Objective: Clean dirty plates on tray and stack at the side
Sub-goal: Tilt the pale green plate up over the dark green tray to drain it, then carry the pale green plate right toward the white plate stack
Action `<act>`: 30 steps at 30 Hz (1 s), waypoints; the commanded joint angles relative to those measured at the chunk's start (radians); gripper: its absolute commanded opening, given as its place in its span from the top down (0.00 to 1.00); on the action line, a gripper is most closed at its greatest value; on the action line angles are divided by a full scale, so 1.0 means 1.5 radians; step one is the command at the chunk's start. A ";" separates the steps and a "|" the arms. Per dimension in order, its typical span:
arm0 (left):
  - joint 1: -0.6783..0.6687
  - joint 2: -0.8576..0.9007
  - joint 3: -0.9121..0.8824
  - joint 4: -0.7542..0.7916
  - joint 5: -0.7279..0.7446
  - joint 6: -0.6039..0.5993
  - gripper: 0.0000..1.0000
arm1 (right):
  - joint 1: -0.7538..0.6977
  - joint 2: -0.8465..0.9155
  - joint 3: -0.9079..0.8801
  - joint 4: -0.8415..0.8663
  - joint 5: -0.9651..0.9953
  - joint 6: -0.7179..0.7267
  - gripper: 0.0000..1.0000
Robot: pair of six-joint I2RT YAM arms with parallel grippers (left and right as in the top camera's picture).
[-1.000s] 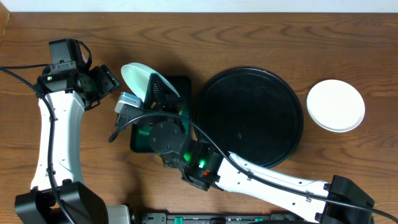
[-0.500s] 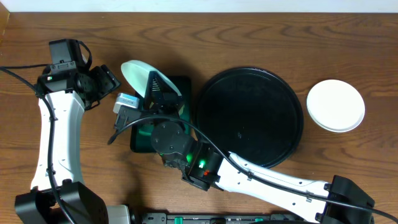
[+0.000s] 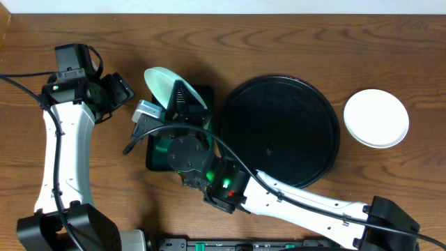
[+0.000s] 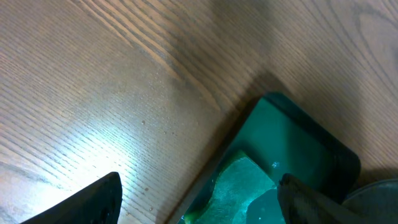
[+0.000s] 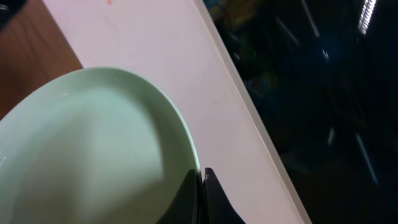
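Pinching plate (image 5: 93,146), right end effector (image 5: 200,179) at wrist, tray (image 3: 279,132) overhead only

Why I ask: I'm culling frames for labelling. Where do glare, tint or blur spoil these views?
Overhead: even light and sharp, only faint reflections on the large round glossy black tray. Left wrist: a bright glare patch washes out the wooden table, and the dark green rectangular tray reads teal. Right wrist: the held pale green plate looks soft; background dark, streaked.
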 commanded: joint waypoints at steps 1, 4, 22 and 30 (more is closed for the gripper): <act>0.003 0.002 0.007 -0.001 -0.004 -0.006 0.20 | -0.021 -0.003 0.009 0.003 0.038 0.064 0.99; 0.003 0.002 0.007 -0.001 -0.004 -0.006 0.20 | -0.028 -0.003 0.009 -0.019 0.027 0.116 0.99; 0.003 0.002 0.007 -0.001 -0.004 -0.006 0.20 | -0.113 -0.003 0.009 -0.377 -0.142 0.822 0.99; 0.003 0.002 0.007 -0.001 -0.004 -0.006 0.20 | -0.231 -0.004 0.009 -0.469 -0.453 0.927 0.99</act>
